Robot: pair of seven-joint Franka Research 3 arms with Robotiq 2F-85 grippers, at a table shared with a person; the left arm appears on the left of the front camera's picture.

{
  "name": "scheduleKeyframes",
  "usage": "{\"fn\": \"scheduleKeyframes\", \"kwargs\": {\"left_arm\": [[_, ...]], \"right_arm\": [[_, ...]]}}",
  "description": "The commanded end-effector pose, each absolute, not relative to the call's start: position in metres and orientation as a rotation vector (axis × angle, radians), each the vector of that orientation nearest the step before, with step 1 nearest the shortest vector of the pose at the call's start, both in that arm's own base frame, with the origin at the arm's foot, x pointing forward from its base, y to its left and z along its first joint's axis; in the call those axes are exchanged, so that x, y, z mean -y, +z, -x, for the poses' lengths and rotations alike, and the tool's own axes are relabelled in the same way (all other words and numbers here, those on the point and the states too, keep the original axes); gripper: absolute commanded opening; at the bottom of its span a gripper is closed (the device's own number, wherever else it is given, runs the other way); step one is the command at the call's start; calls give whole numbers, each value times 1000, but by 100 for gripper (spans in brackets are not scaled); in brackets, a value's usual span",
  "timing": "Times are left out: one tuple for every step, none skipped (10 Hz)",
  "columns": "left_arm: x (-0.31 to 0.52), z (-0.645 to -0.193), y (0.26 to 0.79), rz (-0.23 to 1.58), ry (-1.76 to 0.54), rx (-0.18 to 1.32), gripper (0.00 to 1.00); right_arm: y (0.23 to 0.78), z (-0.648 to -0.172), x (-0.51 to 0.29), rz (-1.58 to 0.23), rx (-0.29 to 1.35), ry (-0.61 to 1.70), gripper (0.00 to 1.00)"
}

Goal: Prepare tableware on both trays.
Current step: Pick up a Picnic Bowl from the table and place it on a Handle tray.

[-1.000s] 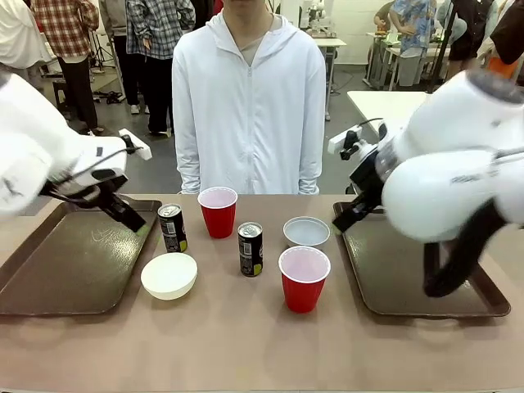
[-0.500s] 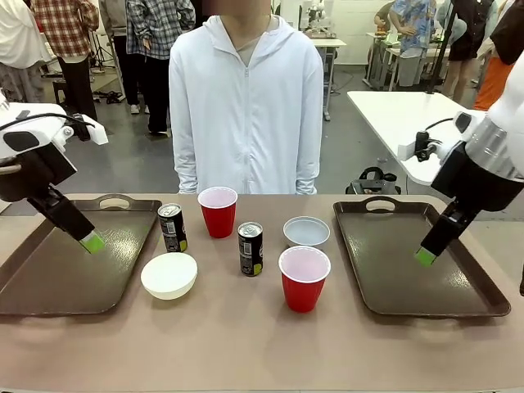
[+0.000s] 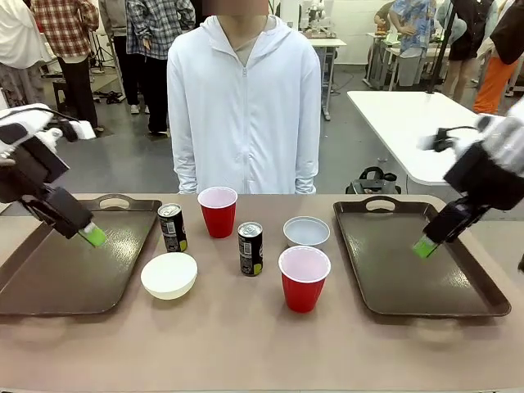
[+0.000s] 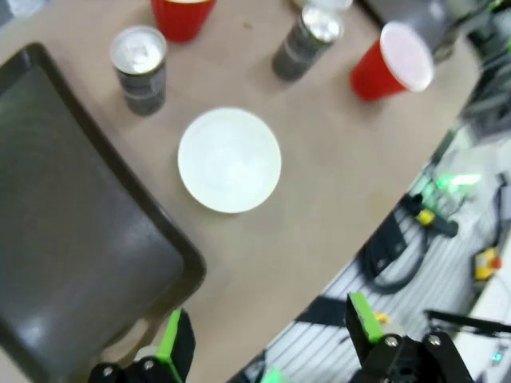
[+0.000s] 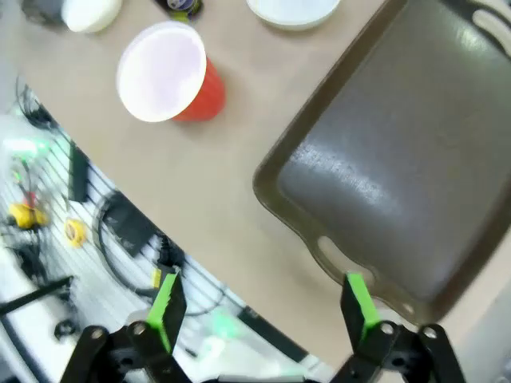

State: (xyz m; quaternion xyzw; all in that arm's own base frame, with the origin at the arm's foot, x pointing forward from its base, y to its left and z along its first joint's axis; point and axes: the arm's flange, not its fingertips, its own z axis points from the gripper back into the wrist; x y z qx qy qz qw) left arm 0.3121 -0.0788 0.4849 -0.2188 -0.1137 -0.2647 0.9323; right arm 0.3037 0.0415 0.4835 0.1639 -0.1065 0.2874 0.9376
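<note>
The left gripper is held above the left tray, fingers spread wide with nothing grasped. The right gripper is held likewise, released, over the right tray. Between the trays, on the table, are set the far cup, near cup, left can, middle can, white bowl and grey-blue bowl.
</note>
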Motion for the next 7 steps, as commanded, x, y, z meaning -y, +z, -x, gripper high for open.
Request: {"fn": "scheduleKeyframes", "kwargs": {"left_arm": [[21, -342, 468, 691, -351, 249, 100], [-11, -343, 455, 760, -258, 243, 100], [-38, -345, 446, 789, -202, 236, 100], [-61, -342, 441, 815, -144, 234, 100], [-85, -336, 439, 832, -99, 230, 100], [-98, -332, 439, 839, -78, 228, 100], [-116, -327, 443, 823, -54, 236, 100]], "right_arm": [[483, -316, 18, -582, 281, 398, 100], [477, -312, 46, -655, 305, 336, 100], [470, -308, 71, -725, 326, 255, 100], [464, -302, 93, -776, 336, 194, 100], [459, -297, 112, -811, 340, 132, 100], [456, -293, 122, -818, 341, 104, 100], [453, -290, 127, -810, 340, 88, 100]]}}
